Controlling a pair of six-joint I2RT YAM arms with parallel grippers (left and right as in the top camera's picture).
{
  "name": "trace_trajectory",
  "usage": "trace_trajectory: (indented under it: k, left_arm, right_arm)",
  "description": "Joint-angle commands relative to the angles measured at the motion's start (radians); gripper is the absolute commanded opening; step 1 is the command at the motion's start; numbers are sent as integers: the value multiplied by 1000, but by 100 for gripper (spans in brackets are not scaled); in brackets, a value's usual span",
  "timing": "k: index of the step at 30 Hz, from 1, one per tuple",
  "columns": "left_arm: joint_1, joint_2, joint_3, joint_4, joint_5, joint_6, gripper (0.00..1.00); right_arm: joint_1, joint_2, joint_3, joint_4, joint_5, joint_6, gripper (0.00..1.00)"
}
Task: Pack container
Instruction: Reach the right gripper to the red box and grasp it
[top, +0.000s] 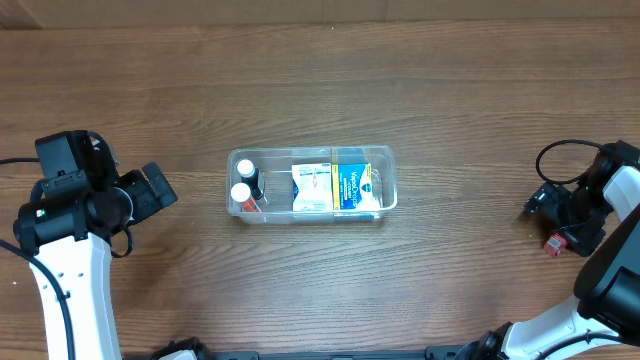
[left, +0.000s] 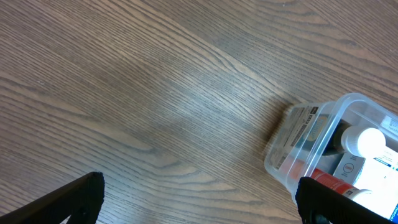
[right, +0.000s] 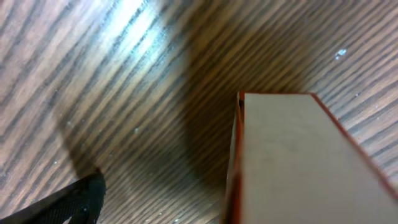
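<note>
The clear plastic container (top: 300, 152) sits at the table's middle. It holds two white-capped bottles (top: 245, 168), a white box (top: 311, 187) and a blue and yellow box (top: 353, 186). My left gripper (top: 165, 190) is open and empty to the left of it. In the left wrist view the container's corner (left: 292, 146) lies by the right finger, with bare table between the fingers (left: 199, 199). My right gripper (top: 548, 225) is at the far right over a small red box (top: 553, 244). In the right wrist view the red-edged box (right: 292, 162) fills the right side. The gripper (right: 205, 199) is open, with only its left finger showing.
A black cable (top: 565, 150) loops by the right arm at the table's right edge. The left arm's white link (top: 70, 270) runs along the left side. The wooden table (top: 320, 80) stretches behind the container.
</note>
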Motion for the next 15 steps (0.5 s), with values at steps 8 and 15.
trace_trajectory:
  k: [8, 15]
  left_arm:
    - [3, 2, 2, 1, 7, 23, 100]
    - [3, 2, 2, 1, 7, 23, 100]
  right_arm:
    - [3, 5, 4, 11, -41, -1, 93]
    - [3, 3, 126, -87, -80, 0, 57]
